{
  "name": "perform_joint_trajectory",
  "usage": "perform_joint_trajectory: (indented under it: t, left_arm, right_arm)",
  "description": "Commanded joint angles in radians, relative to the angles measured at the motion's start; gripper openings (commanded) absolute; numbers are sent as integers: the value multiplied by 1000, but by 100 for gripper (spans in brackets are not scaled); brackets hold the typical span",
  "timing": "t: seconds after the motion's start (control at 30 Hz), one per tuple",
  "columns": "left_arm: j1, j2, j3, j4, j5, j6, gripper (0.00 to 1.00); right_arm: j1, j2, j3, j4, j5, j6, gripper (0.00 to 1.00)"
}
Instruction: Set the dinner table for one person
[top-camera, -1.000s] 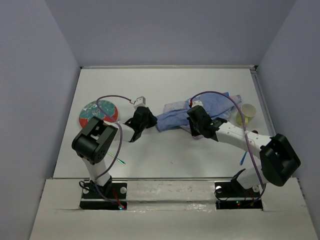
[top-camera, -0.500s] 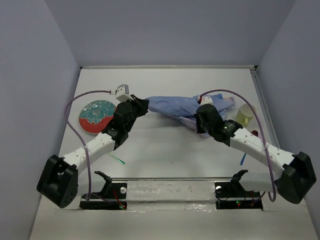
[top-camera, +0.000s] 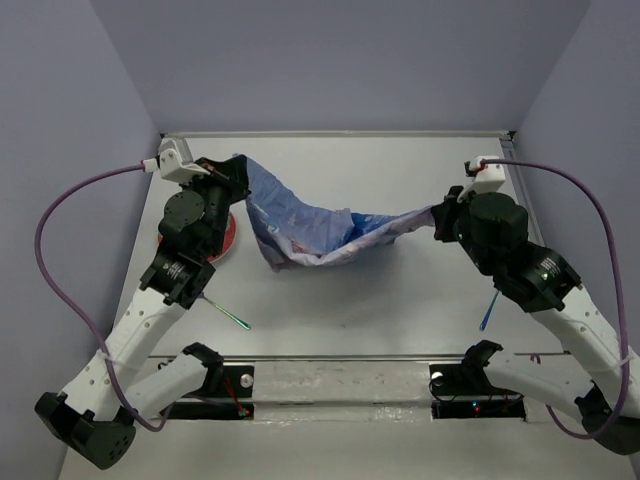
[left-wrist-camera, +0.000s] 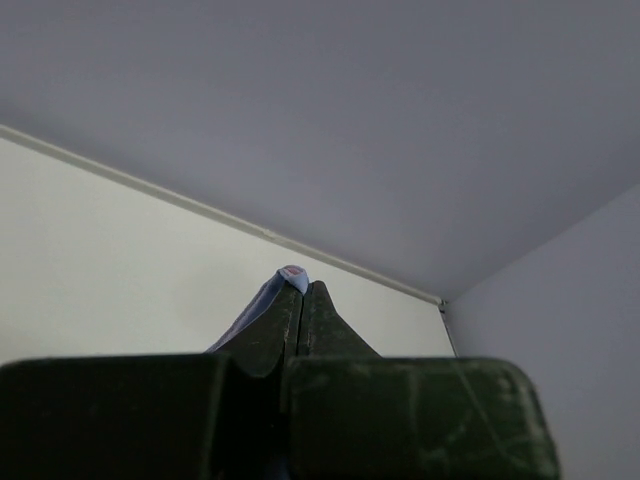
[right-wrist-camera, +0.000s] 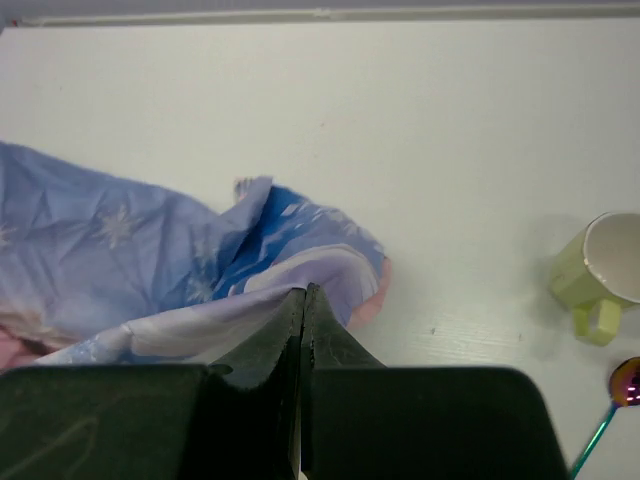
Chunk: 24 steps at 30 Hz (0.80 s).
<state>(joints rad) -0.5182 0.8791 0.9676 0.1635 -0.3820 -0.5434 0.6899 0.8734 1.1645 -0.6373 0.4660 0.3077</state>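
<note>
1. Left gripper (top-camera: 233, 170) is clamped shut on one corner of the blue cloth mat (top-camera: 310, 232), and right gripper (top-camera: 441, 216) is clamped shut on the opposite end. The mat hangs between them over the dinner table (top-camera: 340, 160) and sags mid-span. We can't tell if the low point touches.
2. Step in hand, we judge, is spreading the mat flat. We'd draw both ends apart evenly until the sag goes, then lower both together so it lands unfolded at mid-table.
3. Grip on the left looks thin. The left wrist view shows only a scrap of cloth at the fingertips (left-wrist-camera: 303, 292), so we'd pull gently.
4. Edges:
   - The plate (top-camera: 228, 232) sits left, mostly under the left arm.
   - The cup (right-wrist-camera: 600, 272) and spoon (right-wrist-camera: 618, 392) sit right, near the right gripper.
   - A thin green utensil (top-camera: 228, 317) lies near-left.
5. Open room is the bare table at centre and far side. Side walls stand close on the left and right, so there's little slack for a wider pull.
</note>
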Motion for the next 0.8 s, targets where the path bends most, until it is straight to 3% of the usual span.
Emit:
perform_joint_trajectory:
  t: [0.0, 0.3, 0.5, 0.77]
  left_arm:
    - [15, -29, 76, -35, -83, 66, 0]
    - [81, -40, 72, -56, -78, 74, 0]
    - [242, 15, 144, -88, 81, 43, 0]
    - [287, 86, 226, -116, 152, 51, 0]
  right_arm:
    - [10, 32, 136, -62, 127, -65, 0]
    - [10, 111, 288, -42, 267, -143, 0]
    - [-15, 209, 447, -29, 355, -235, 0]
    - [-70, 297, 610, 1, 353, -347, 0]
